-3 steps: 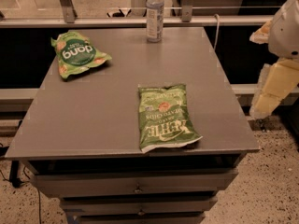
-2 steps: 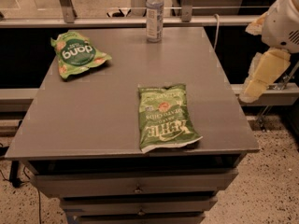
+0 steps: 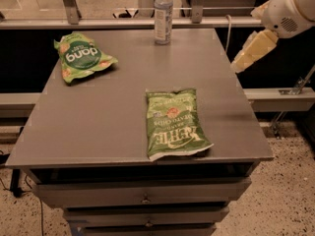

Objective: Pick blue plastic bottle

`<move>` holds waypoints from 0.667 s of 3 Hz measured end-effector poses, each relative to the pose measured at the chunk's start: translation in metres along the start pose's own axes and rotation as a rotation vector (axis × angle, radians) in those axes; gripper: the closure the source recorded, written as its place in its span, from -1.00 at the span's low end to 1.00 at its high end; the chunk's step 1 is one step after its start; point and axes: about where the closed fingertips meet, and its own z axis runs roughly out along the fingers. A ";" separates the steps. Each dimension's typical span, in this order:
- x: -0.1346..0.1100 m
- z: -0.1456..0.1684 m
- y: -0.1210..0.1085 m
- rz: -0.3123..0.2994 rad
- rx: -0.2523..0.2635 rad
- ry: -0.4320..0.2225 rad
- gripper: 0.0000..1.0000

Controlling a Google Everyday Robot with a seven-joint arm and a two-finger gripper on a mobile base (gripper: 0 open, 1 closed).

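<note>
In the camera view, the small, clear-tinted blue plastic bottle [image 3: 163, 14] with a white screw cap and a pale label band stands upright at the far edge of the flat grey surface [image 3: 108, 107], about midway along that edge. Its long axis is vertical and nothing touches it.

The robot's pale cream end effector [image 3: 244, 58] hangs off the surface's right side, beyond the far right corner and above the tabletop. It slants down and toward the surface from the white arm housing [image 3: 290, 9] at the upper right. Whether it is apart or together cannot be told from here, and it carries nothing that can be seen.

The bottle therefore lies to the left of the end effector as seen here, and somewhat farther back, well apart from it, with only bare tabletop between them. I judge the coming move to be a sideways reach across the far right corner, meeting the upright body from its side.

Two items sit well away from that path:
- the crumpled green snack bag with white lettering [image 3: 81, 58], near the left edge;
- the flat green chip bag [image 3: 172, 124], near the front.
</note>
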 end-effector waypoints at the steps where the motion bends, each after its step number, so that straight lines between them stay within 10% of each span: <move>1: -0.020 0.051 -0.027 0.092 -0.002 -0.175 -1.00; 2: -0.020 0.051 -0.027 0.092 -0.002 -0.175 -1.00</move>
